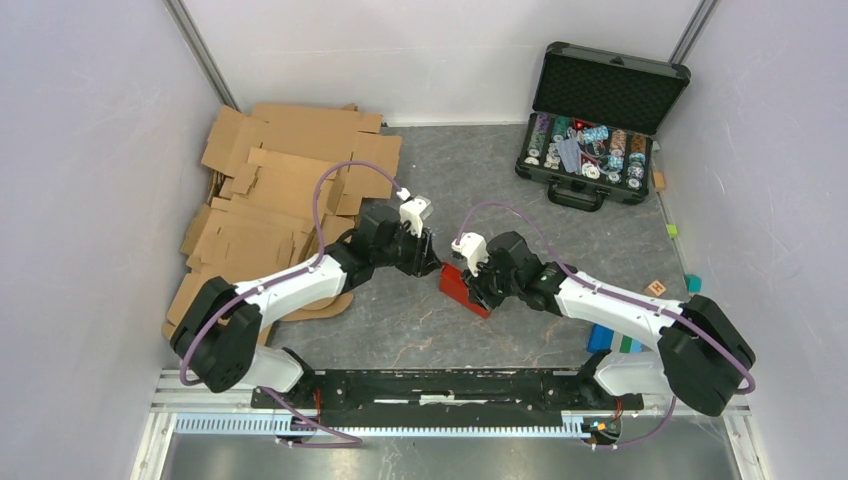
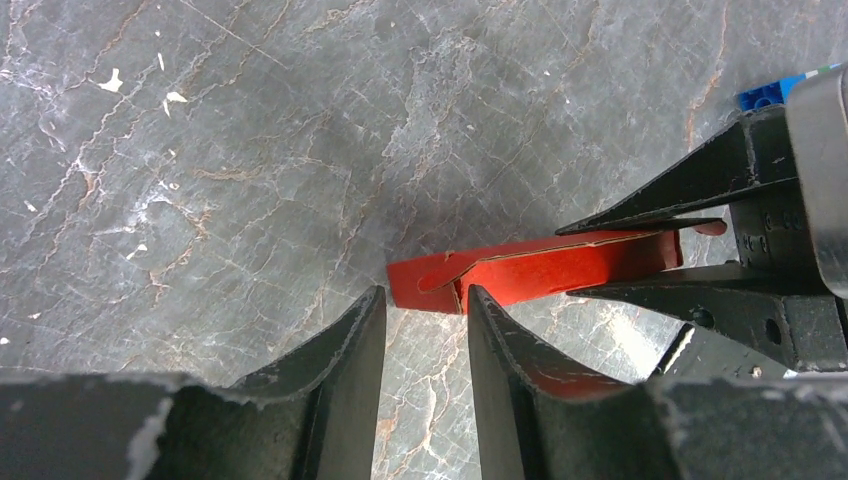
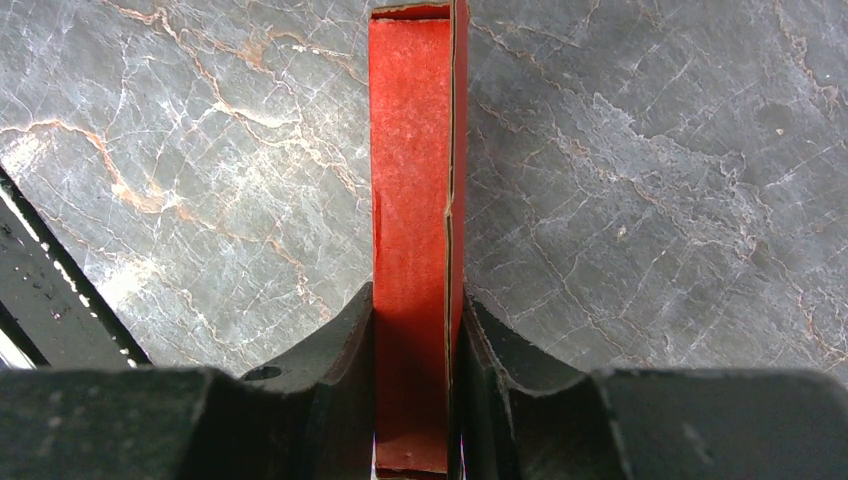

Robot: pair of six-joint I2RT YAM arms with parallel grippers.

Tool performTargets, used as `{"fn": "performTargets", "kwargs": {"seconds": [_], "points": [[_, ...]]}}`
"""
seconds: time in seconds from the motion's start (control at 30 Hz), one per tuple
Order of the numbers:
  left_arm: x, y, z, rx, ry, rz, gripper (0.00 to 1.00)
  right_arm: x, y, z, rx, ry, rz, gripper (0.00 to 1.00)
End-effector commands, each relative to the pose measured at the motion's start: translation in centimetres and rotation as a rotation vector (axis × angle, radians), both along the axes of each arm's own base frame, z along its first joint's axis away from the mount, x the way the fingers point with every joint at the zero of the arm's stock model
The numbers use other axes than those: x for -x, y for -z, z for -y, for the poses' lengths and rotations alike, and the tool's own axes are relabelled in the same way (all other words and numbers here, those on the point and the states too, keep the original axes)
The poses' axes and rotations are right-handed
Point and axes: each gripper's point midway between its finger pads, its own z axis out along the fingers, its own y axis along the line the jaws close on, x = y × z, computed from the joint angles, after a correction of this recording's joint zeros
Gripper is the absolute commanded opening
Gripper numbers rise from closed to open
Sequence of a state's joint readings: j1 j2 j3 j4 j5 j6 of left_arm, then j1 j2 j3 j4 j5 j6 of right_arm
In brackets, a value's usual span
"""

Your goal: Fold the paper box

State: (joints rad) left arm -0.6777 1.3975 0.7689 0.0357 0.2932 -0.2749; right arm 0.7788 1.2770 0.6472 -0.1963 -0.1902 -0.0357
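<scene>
Grey marbled surface (image 1: 450, 160); brown cardboard sheets (image 1: 270, 210) piled far left; open black chip case (image 1: 608, 92) far right; small coloured blocks (image 1: 657, 288) near right edge.

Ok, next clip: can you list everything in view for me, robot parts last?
paper box: one, bright red, partly folded, mid-table between the two arms
cardboard sheets: a pile of several, brown, far left of the table
case: one, black, lid open, far right corner
poker chips: many, mixed colours, in rows inside the case
small blocks: a few, green, teal, blue and wood-coloured, along the right edge
table: one, grey marbled top
left claw: one, black, jaws apart at the box's end, not gripping it
right claw: one, black, closed on the paper box
</scene>
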Motion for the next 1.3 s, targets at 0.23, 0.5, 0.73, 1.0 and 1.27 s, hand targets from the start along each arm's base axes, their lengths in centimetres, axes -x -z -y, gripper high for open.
{"fn": "performTargets", "kwargs": {"seconds": [0.23, 0.5, 0.73, 1.0, 1.27], "points": [[-0.3, -1.1, 1.6, 0.006, 0.061, 0.035, 0.41, -1.0, -1.6, -1.8, -0.048, -0.026, 0.047, 0.31], [0.2, -1.0, 2.0, 0.007, 0.087, 0.017, 0.17, -1.2, -1.6, -1.7, -0.043, -0.008, 0.052, 0.31], [0.7, -1.3, 2.2, 0.019, 0.103, 0.011, 0.11, -1.4, -1.4, -1.6, -0.03, 0.006, 0.053, 0.31], [0.0, -0.2, 1.1, -0.062, 0.038, 0.014, 0.09, -1.5, -1.5, -1.8, -0.023, 0.009, 0.06, 0.31], [-0.2, 0.3, 0.6, -0.121, 0.006, 0.038, 0.06, -1.5, -1.5, -1.8, -0.018, 0.009, 0.062, 0.31]]}}
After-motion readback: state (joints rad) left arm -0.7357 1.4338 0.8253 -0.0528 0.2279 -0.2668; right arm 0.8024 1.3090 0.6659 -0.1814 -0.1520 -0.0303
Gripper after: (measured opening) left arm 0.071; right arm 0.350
